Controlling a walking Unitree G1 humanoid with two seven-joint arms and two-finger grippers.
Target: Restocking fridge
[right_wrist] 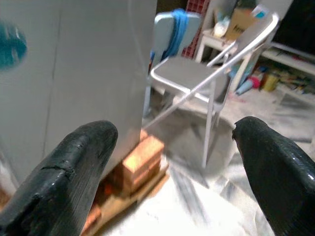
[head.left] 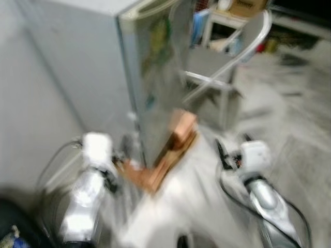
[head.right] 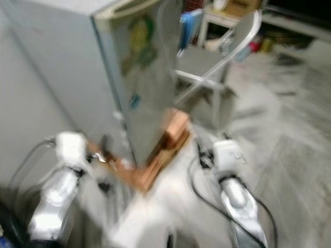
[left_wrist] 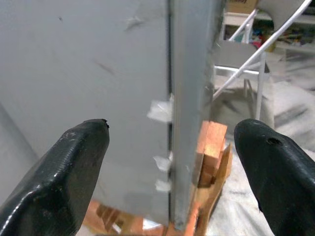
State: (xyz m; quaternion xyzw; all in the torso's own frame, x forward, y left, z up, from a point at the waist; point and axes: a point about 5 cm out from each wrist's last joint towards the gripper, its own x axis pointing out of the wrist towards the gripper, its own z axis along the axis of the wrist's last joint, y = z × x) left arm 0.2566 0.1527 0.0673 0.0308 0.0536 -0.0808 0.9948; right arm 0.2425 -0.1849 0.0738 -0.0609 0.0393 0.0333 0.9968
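Silver arms, white wrists, black cables, black claw fingers (left_wrist: 74, 162)

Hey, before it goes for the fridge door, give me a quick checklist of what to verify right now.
1. Fridge door shut: ok, no gap seen.
2. Left gripper open and empty: ok, fingers wide apart.
3. Right gripper open and empty: ok.
4. Folding chair clear of the door swing: cannot tell, it stands close beside the fridge.
5. Wooden blocks under the fridge steady: cannot tell.
6. Head views sharp: not ok, blurred.
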